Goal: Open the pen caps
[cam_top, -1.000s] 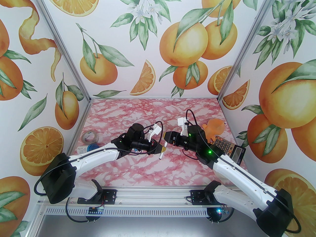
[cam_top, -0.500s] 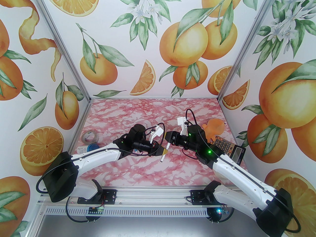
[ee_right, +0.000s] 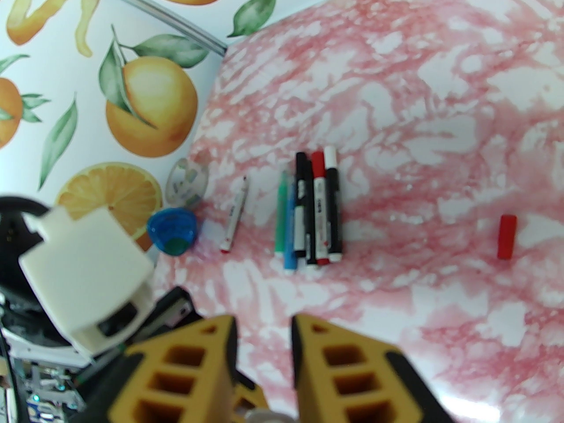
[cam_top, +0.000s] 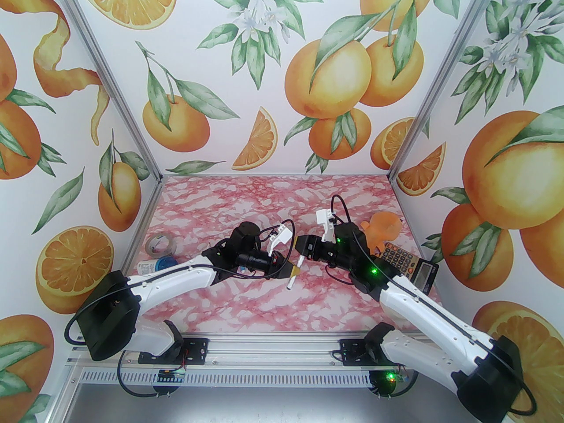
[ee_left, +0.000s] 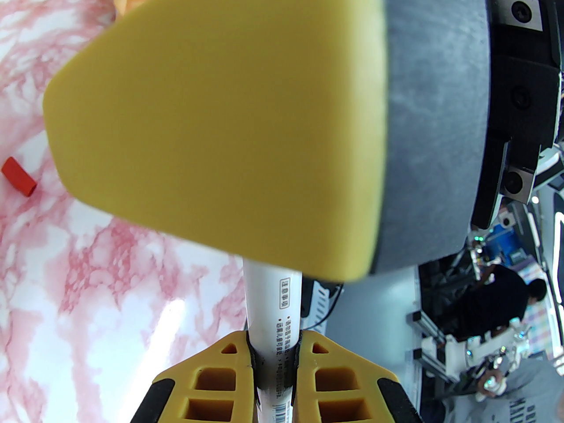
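A white printed marker pen (ee_left: 273, 298) is clamped between the closed fingers of the left gripper (ee_left: 274, 339), above the pink marbled tabletop (ee_left: 110, 302).

A short red plastic cap (ee_right: 506, 237) is seen lying loose on the tabletop, apart from the held pen. The pen's upper end is hidden behind a yellow pad of the right gripper (ee_right: 263, 324). That gripper's jaws are seen narrowly parted, and whether anything is gripped there cannot be told. A row of six marker pens (ee_right: 313, 209), green, blue, two black, red-capped and white-capped, is laid side by side well apart from the red cap, and a slim white pen (ee_right: 233, 218) is laid farther from it.
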Controlling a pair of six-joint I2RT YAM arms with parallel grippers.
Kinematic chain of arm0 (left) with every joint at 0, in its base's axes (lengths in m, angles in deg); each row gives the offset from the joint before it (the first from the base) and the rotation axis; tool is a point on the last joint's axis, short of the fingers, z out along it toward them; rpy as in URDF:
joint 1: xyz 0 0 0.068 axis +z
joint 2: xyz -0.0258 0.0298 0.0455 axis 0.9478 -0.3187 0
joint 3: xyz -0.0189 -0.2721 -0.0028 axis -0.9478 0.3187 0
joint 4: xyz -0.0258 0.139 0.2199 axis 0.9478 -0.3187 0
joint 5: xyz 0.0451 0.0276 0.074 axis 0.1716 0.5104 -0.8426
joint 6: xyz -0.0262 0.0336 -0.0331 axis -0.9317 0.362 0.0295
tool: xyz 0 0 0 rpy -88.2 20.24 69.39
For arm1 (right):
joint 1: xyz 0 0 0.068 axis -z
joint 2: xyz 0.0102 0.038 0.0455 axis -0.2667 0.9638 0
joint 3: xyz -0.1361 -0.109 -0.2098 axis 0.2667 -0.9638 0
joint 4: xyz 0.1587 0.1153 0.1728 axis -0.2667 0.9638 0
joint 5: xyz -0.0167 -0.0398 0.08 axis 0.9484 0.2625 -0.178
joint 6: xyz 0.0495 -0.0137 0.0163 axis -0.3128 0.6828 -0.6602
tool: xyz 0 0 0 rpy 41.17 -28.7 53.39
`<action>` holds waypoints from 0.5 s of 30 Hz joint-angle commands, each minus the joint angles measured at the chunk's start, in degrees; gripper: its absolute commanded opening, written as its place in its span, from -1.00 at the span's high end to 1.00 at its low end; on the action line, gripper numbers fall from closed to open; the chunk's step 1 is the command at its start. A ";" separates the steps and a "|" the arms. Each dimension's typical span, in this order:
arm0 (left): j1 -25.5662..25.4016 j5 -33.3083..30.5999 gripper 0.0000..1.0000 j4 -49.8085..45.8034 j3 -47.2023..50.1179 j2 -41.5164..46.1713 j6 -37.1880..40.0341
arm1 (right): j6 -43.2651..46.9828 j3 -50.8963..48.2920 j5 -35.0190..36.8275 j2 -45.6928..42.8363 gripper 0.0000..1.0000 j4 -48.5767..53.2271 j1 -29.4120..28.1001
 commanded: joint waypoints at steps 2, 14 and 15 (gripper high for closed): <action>-0.27 0.69 0.77 1.91 -0.97 0.69 -0.23 | 1.10 0.67 0.63 -0.32 0.55 1.17 0.14; -0.51 -0.12 0.37 4.65 0.90 1.09 -1.55 | -0.23 1.20 0.94 -0.84 0.74 -0.02 0.06; -0.53 -0.22 0.33 5.52 1.16 1.04 -2.01 | -0.60 1.07 0.71 -0.85 0.74 -0.47 0.11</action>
